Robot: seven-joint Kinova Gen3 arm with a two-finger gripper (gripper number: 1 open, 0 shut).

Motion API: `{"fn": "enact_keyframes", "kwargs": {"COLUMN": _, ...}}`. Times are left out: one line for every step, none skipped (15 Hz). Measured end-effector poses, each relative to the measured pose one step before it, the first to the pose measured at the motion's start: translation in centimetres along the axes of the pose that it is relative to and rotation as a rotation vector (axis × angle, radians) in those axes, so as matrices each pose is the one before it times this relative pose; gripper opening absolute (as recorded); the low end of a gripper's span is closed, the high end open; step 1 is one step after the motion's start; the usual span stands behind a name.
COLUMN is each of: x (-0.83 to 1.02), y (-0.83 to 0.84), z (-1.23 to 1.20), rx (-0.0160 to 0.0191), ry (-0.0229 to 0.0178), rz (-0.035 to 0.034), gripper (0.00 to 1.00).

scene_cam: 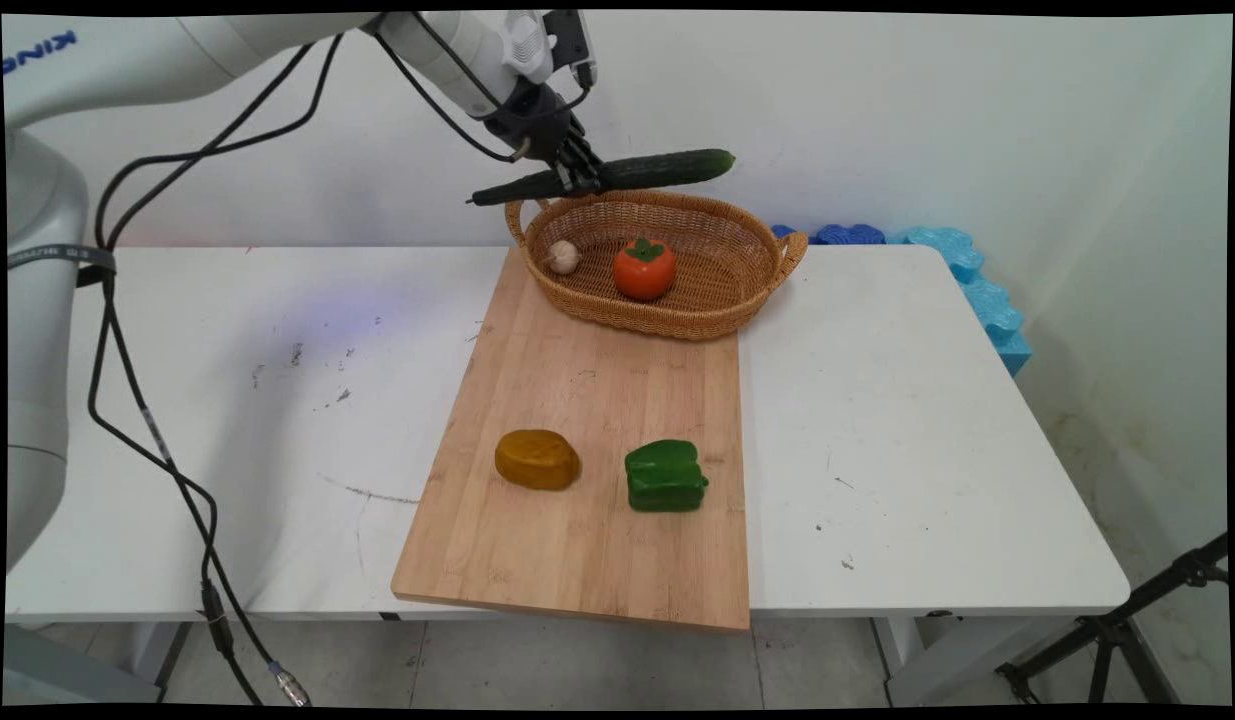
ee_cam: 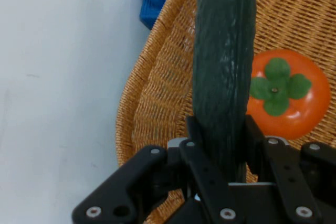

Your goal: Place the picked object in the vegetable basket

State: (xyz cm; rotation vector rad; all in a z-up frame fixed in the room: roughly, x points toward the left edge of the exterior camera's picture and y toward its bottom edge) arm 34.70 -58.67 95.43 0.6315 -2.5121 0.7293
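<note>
Gripper [scene_cam: 577, 178] clamps cucumber [scene_cam: 667, 168]; basket [scene_cam: 722, 310] perhaps below.

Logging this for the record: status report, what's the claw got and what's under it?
Claw shut on cucumber, held level in air. Wicker basket below, holding persimmon and garlic. Nothing between.

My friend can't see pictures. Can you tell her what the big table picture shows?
A robot's black gripper holds a long dark green cucumber in the air above a wicker basket that has an orange persimmon and a small garlic bulb inside. The basket stands on a wooden board, with a yellow-brown lump and a green pepper nearer the camera.
</note>
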Motion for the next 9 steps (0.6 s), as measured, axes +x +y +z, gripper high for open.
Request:
{"fn": "enact_keyframes", "kwargs": {"x": 0.042, "y": -0.15, "z": 0.43, "rx": 0.00055, "ry": -0.00128, "rz": -0.00629, "gripper": 0.0}}
{"fn": "enact_keyframes", "kwargs": {"x": 0.016, "y": -0.105, "z": 0.351, "rx": -0.00004, "ry": -0.00092, "rz": -0.00477, "gripper": 0.0}}
{"fn": "enact_keyframes", "kwargs": {"x": 0.03, "y": -0.083, "z": 0.378, "rx": -0.00071, "ry": -0.00045, "rz": -0.00478, "gripper": 0.0}}
{"fn": "enact_keyframes", "kwargs": {"x": 0.033, "y": -0.066, "z": 0.348, "rx": -0.00083, "ry": -0.00033, "rz": -0.00418, "gripper": 0.0}}
{"fn": "enact_keyframes", "kwargs": {"x": 0.027, "y": -0.036, "z": 0.268, "rx": -0.00073, "ry": 0.00021, "rz": -0.0032, "gripper": 1.0}}
{"fn": "enact_keyframes", "kwargs": {"x": 0.02, "y": -0.029, "z": 0.277, "rx": -0.0009, "ry": 0.00048, "rz": -0.00349, "gripper": 1.0}}
{"fn": "enact_keyframes", "kwargs": {"x": 0.056, "y": -0.007, "z": 0.257, "rx": -0.00121, "ry": 0.00112, "rz": -0.00237, "gripper": 1.0}}
{"fn": "enact_keyframes", "kwargs": {"x": 0.037, "y": 0.009, "z": 0.19, "rx": -0.00143, "ry": 0.00114, "rz": -0.00202, "gripper": 1.0}}
{"fn": "enact_keyframes", "kwargs": {"x": 0.038, "y": 0.021, "z": 0.201, "rx": -0.00189, "ry": 0.00141, "rz": -0.00236, "gripper": 1.0}}
